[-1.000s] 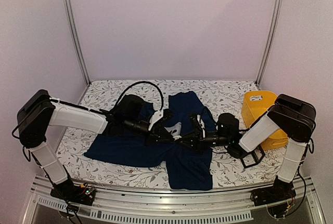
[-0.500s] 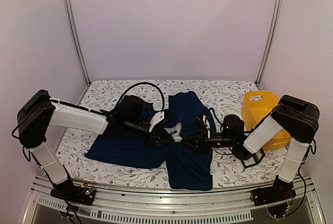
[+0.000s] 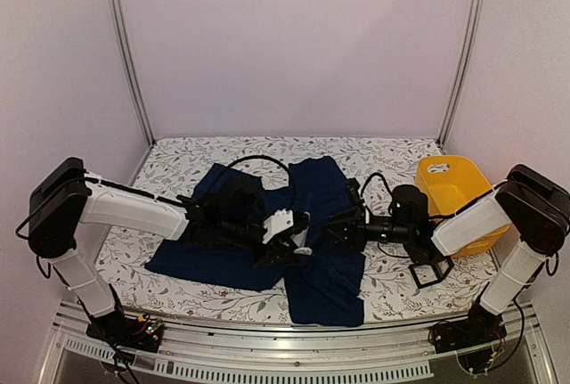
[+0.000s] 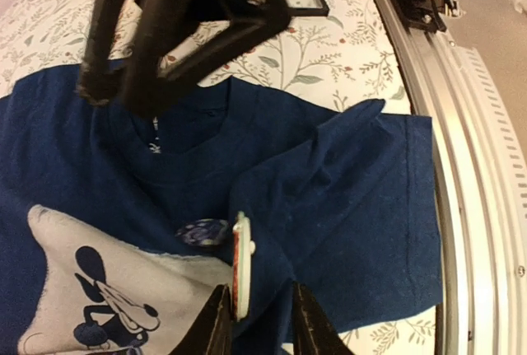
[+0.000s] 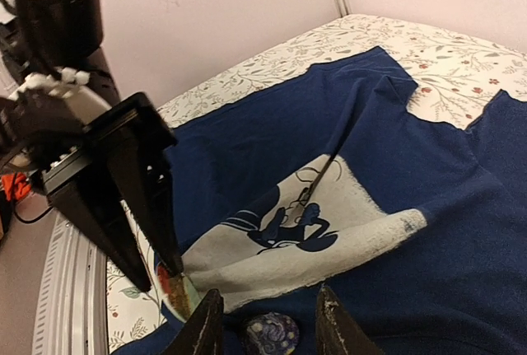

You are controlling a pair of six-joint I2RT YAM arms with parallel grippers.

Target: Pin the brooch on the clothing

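Note:
The clothing (image 3: pixel 313 288) is a navy T-shirt lying rumpled mid-table, its pale mouse print (image 5: pixel 321 219) folded up. The brooch (image 4: pixel 240 266) is a round disc seen edge on, standing against the shirt fold at the left fingertip of my left gripper (image 4: pixel 259 293); those jaws are slightly apart, open. A small blue swirled round piece (image 5: pixel 272 332) sits on the cloth just behind the disc. It lies between the fingers of my right gripper (image 5: pixel 268 293), which stands open and does not touch it. In the top view the left gripper (image 3: pixel 298 243) and right gripper (image 3: pixel 331 226) face each other closely.
A yellow basket (image 3: pixel 450 186) stands at the right of the flower-patterned table cover (image 3: pixel 392 157). The metal rail (image 4: pixel 482 207) at the table's near edge runs close beside the shirt's sleeve (image 4: pixel 387 207). A thin dark line (image 5: pixel 325 170) crosses the mouse print.
My right gripper has opened, let go and drawn back to the right. My left gripper's jaws have parted a little, and that arm has moved slightly lower and nearer.

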